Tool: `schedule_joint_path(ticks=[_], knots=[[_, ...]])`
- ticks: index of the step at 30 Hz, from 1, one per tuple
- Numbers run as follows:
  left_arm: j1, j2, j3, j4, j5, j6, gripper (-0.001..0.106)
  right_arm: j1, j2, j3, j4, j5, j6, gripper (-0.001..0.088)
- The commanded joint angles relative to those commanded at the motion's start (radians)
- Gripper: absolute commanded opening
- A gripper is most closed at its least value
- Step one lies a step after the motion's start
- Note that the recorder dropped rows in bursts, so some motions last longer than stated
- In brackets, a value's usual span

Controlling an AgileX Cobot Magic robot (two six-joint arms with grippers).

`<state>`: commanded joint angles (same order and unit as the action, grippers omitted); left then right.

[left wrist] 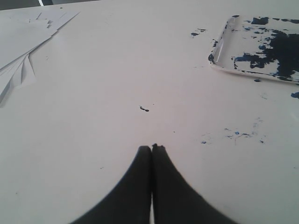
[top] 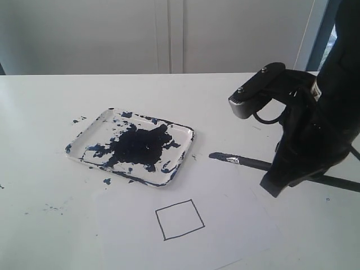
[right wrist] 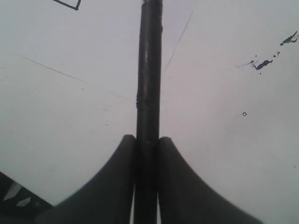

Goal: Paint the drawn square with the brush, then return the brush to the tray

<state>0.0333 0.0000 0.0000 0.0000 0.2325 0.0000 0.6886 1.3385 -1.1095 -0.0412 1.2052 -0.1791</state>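
Though the right gripper [right wrist: 147,140] pinches the long black-handled brush [right wrist: 149,70], the thin black pen-drawn square [top: 180,219] is unpainted; left gripper [left wrist: 152,148] closed, empty; blue-smeared white tray [top: 93,130] return pending.

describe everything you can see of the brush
The brush is long and thin, with a smooth black handle, a silver band and a dark tip. It lies nearly level, well above the white table, tip pointing toward the tray but outside it. The right claw is shut on its handle, which runs on past the claw. The tip does not touch the table.
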Motion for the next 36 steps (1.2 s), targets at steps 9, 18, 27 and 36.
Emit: schedule_joint_path(ticks=[9,18,27,36], knots=[[0.001,0.0,0.0,0.028,0.0,0.081,0.0,0.002,0.0,0.0,0.054,-0.079,0.0,0.0],[0.001,0.0,0.0,0.031,-0.011,0.16,0.0,0.002,0.0,0.0,0.055,-0.066,0.0,0.0],[0.001,0.0,0.0,0.031,-0.325,0.109,0.0,0.002,0.0,0.0,0.055,-0.075,0.0,0.0],[0.001,0.0,0.0,0.031,-0.456,-0.16,0.0,0.002,0.0,0.0,0.075,-0.089,0.0,0.0]])
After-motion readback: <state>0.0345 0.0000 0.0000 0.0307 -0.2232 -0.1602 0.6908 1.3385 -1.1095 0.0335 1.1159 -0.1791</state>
